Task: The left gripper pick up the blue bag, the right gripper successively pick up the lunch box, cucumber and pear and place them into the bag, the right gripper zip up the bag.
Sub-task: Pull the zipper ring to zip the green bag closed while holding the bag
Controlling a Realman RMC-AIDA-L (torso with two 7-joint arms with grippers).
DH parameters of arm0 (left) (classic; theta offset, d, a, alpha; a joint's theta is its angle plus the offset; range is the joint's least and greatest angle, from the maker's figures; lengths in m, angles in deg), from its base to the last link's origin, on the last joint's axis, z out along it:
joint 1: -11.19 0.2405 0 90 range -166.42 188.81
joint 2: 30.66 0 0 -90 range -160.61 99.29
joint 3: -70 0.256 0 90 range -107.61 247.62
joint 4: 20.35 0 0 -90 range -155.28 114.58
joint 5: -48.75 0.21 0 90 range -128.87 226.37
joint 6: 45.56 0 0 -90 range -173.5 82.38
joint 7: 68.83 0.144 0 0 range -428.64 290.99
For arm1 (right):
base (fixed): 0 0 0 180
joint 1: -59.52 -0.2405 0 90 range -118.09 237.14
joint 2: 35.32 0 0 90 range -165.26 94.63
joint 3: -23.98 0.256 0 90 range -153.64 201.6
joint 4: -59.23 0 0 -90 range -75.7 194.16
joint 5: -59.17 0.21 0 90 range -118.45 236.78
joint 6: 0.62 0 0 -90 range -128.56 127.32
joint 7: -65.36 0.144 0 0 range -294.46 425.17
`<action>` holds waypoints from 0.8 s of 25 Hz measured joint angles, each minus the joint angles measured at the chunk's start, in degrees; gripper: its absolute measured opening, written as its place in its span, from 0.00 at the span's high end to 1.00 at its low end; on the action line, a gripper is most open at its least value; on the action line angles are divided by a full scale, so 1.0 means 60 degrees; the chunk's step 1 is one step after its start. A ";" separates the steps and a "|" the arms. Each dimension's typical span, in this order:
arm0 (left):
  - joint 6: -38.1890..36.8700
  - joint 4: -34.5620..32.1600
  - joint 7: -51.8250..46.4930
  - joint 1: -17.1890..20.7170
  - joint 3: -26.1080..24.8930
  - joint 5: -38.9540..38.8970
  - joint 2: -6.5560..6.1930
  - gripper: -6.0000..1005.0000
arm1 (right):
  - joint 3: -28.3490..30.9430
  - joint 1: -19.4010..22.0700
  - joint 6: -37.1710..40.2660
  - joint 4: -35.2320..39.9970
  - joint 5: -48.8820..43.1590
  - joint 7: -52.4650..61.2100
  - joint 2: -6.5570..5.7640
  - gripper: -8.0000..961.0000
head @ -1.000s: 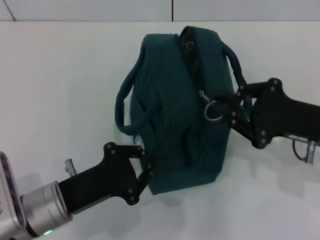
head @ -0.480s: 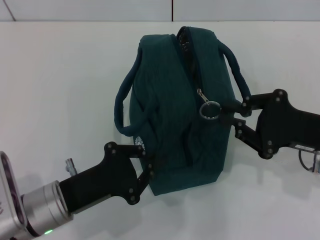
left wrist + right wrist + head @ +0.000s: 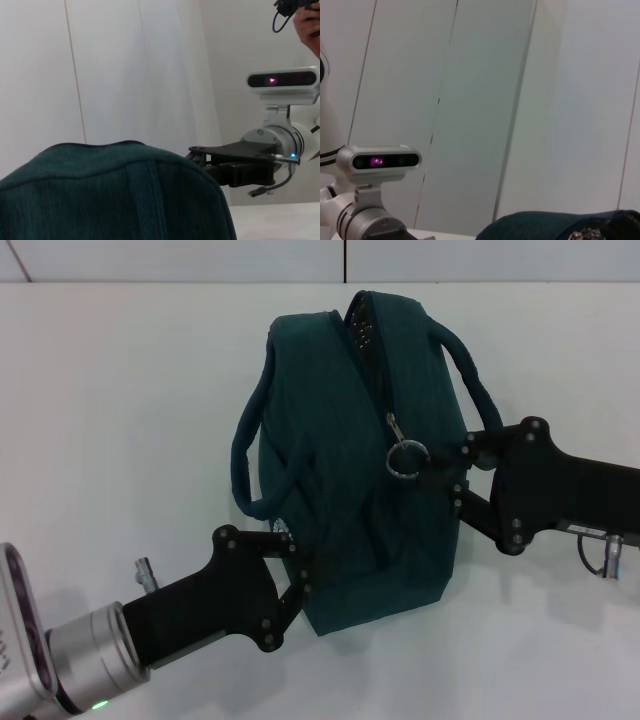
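Sitting in the centre of the head view on a smooth white table (image 3: 120,400), a dark blue-green bag (image 3: 345,470) of ribbed, soft fabric bulges into a rounded, slightly slumped block; two padded tube handles arc out of it, one handle (image 3: 248,455) looping off the left side, the other (image 3: 468,370) curving over the upper right; a dark zipper track (image 3: 372,355) runs from the top of the bag down its middle, still parted at the upper end, and ends at a small metal pull with a round silver ring (image 3: 407,459); the right gripper (image 3: 440,472), a matte black linkage of flat plates and bolts reaching in from the right edge, has its fingers slightly parted at that ring at the centre right of the frame; the left gripper (image 3: 296,575), of the same black build on a silver cylindrical wrist, comes up from the lower left and pinches the bag's lower left corner, its fingertips buried in the cloth; in the left wrist view the bag's ribbed fabric (image 3: 115,195) fills the lower part of the frame and blocks most of what lies beyond, with the right arm's black gripper body (image 3: 235,162) and its wrist camera (image 3: 282,80) behind it at the right; pale wall panels (image 3: 485,100) fill the right wrist view, with a sliver of the bag (image 3: 560,225) at the bottom right.
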 joint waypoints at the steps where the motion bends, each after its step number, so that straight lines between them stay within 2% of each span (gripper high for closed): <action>1: -0.0001 0.0001 0.0000 0.0000 0.0001 0.0000 0.0000 0.93 | -0.0013 -0.0023 -0.0017 -0.0013 0.0000 0.0005 0.0003 0.83; 20: -0.0001 -0.0003 0.0017 0.0035 0.0023 0.0000 0.0000 0.93 | 0.0001 -0.0060 -0.0289 0.0073 0.0274 0.0385 0.0054 0.83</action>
